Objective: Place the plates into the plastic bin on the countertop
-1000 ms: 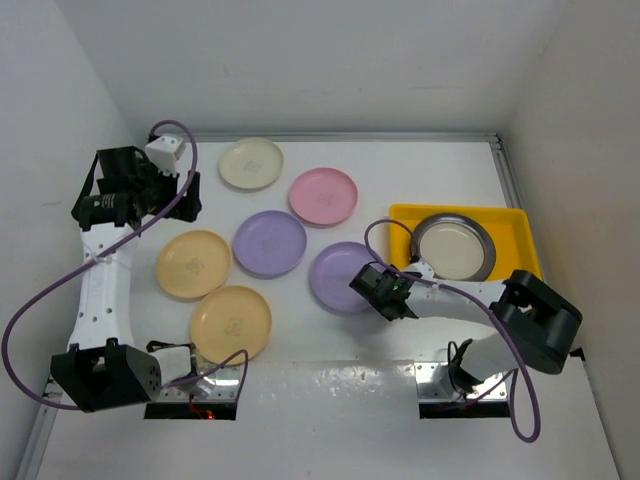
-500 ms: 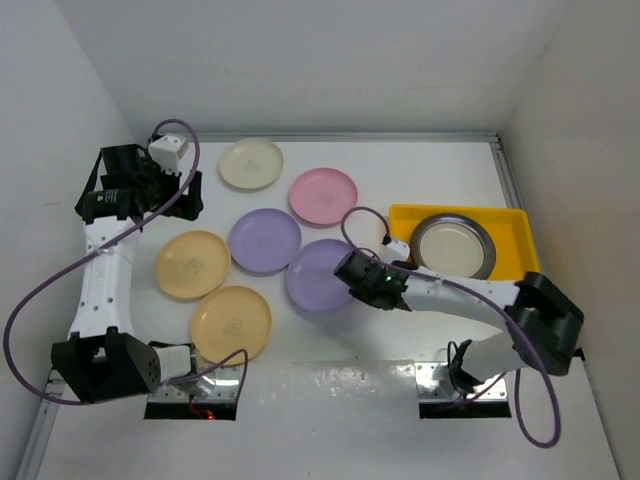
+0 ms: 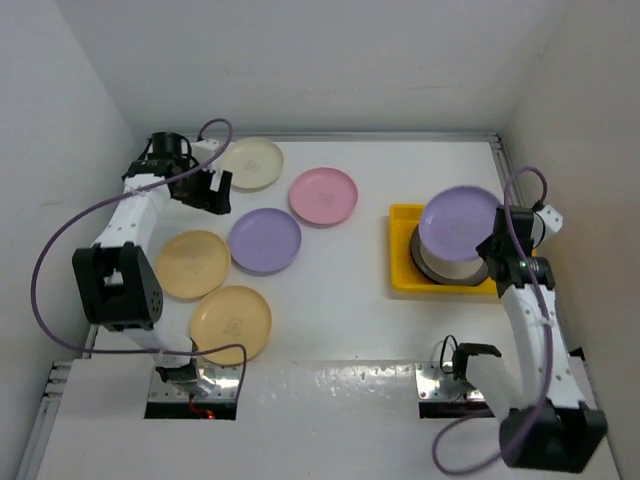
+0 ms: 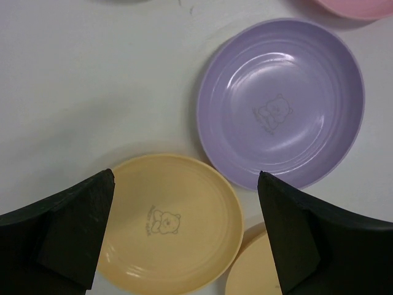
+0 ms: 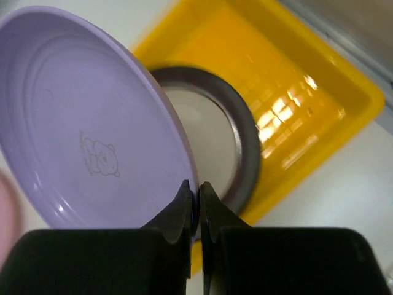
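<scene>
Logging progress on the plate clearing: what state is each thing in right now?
right gripper, shut on held lavender plate's rim
held lavender plate, lifted over yellow bin
left gripper, open, empty
yellow bin, holds silver plate
silver plate, flat in bin
tan plate, resting on countertop

Lavender plate (image 5: 80, 123) in my right claw (image 5: 194, 192) looks like smooth, satiny plastic. At its 2 o'clock, the yellow bin (image 5: 301, 86) is glossy plastic, glare everywhere. The silver plate (image 5: 221, 141) has a dull metal rim.
</scene>
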`<state>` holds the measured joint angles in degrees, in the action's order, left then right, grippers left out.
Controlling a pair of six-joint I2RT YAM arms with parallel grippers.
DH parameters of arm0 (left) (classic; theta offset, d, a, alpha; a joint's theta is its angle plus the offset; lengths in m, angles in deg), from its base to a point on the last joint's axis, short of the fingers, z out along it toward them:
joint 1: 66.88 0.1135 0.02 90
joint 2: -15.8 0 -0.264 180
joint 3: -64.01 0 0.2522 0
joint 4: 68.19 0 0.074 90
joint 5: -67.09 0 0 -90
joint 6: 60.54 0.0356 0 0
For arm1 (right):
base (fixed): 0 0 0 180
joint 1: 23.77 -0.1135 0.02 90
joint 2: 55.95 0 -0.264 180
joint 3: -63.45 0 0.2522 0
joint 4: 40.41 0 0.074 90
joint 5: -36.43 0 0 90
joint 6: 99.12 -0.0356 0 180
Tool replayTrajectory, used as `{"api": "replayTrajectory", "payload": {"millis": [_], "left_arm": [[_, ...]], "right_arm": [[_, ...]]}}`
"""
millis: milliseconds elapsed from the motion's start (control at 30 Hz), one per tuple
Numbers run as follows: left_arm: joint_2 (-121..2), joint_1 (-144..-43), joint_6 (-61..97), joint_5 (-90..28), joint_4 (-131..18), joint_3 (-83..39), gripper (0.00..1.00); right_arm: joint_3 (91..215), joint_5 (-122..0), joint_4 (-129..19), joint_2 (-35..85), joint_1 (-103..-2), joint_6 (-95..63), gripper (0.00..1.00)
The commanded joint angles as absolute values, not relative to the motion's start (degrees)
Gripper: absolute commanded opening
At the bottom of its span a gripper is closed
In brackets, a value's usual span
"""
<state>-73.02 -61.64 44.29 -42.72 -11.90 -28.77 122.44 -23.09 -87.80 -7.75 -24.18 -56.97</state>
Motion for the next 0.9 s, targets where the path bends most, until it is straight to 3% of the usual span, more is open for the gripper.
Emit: {"api": "replayTrajectory", "payload": {"millis": [0, 233, 267, 300, 333, 367, 467, 500, 600, 733, 800, 867], "left_arm": [[-81.45, -64.14, 46.15, -44.53, -12.94, -32.36, 0.98], [-96.68, -62.92, 43.34, -46.72, -12.94, -40.36, 0.96], [-97.48, -62.92, 43.34, -46.73, -12.94, -40.37, 0.96], [-98.19, -62.92, 43.34, -47.42, -12.94, -40.37, 0.96], [-98.8, -62.92, 44.13, -49.17, -12.33, -40.37, 0.95], [-98.81, -62.92, 45.18, -50.41, -12.33, -39.84, 0.94], [-100.04, -64.93, 47.47, -51.12, -11.71, -38.35, 0.93], [-100.04, -65.47, 47.99, -51.12, -11.71, -38.34, 0.92], [-101.35, -66.96, 48.53, -47.8, -11.71, -37.73, 0.82], [-106.45, -67.67, 48.0, -41.81, -11.71, -38.96, 0.55], [-108.47, -67.67, 48.62, -41.19, -11.71, -38.96, 0.48], [-109.0, -68.19, 47.92, -42.93, -11.71, -39.57, 0.29]], "right_arm": [[118.61, -46.88, -91.27, -2.79, -12.03, -46.21, 0.0], [112.37, -53.39, -75.54, 9.87, -5.23, -45.52, 0.0], [114.37, -53.31, -76.75, 11.79, -5.14, -44.37, 0.05], [115.43, -53.31, -78.15, 14.16, -5.4, -43.93, 0.14], [116.49, -53.31, -79.3, 15.14, -5.4, -43.66, 0.37], [118.93, -52.44, -80.53, 16.98, -5.49, -43.14, 0.52], [120.62, -47.87, -85.71, 17.53, -5.58, -41.29, 0.76], [121.76, -46.81, -86.77, 17.44, -5.49, -40.33, 0.79], [125.44, -42.59, -88.09, 16.3, -5.84, -38.13, 0.81], [129.76, -38.99, -87.92, 14.45, -10.48, -35.49, 0.81], [131.69, -39.42, -87.49, 13.14, -12.77, -35.22, 0.81], [132.4, -39.86, -86.34, 12.52, -15.77, -33.82, 0.8]]}}
